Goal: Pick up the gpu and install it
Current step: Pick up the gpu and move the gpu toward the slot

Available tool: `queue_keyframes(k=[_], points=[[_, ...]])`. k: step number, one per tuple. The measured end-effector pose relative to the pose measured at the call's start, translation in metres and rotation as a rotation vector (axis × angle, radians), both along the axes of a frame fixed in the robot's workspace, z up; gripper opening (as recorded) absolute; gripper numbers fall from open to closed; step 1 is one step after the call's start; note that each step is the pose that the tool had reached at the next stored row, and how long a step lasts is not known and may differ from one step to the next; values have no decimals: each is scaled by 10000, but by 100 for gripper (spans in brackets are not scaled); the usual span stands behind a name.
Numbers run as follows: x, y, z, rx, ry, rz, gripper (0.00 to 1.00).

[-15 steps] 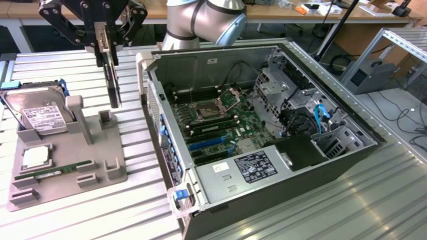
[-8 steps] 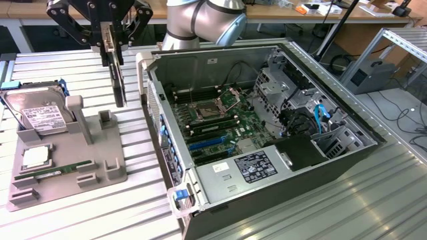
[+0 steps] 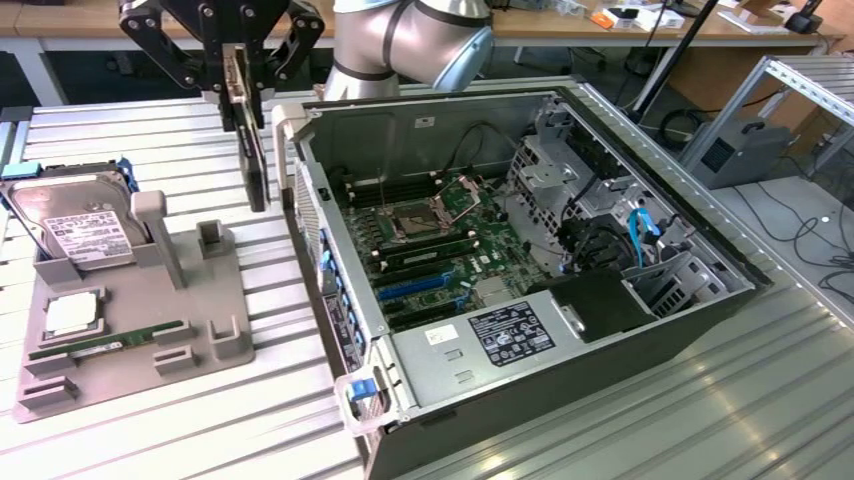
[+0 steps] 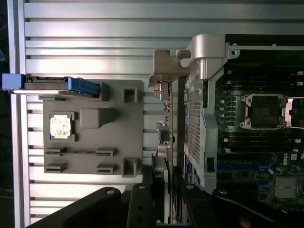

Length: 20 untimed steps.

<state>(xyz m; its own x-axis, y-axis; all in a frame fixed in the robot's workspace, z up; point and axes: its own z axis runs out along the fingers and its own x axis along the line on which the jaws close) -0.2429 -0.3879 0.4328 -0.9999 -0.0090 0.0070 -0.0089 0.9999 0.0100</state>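
The gpu [image 3: 251, 150] hangs edge-on and upright above the table, just off the open computer case's [image 3: 441, 130] wall on the exterior view's left side. My gripper [image 3: 240, 75] is shut on its upper end, with a black finger on each face of the card. In the wrist view the gpu [image 4: 167, 133] runs away from my gripper [image 4: 165, 190], its green board seen on edge. Its silver bracket [image 4: 164, 71] is at the far end, beside the case's metal rear wall [image 4: 204, 95]. Blue expansion slots [image 3: 414, 290] lie on the motherboard inside the case.
A grey holder tray [image 3: 200, 330] on the slatted table carries a hard drive [image 3: 80, 235], a CPU [image 3: 70, 312] and a RAM stick [image 3: 107, 345]. Its upright post [image 3: 150, 215] stands close to the hanging card. Drive cages and cables [image 3: 614, 240] fill the case's far side.
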Motion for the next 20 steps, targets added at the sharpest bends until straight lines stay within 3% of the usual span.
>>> queue_keyframes(k=[20], points=[[277, 0, -2, 0, 0, 0, 27]])
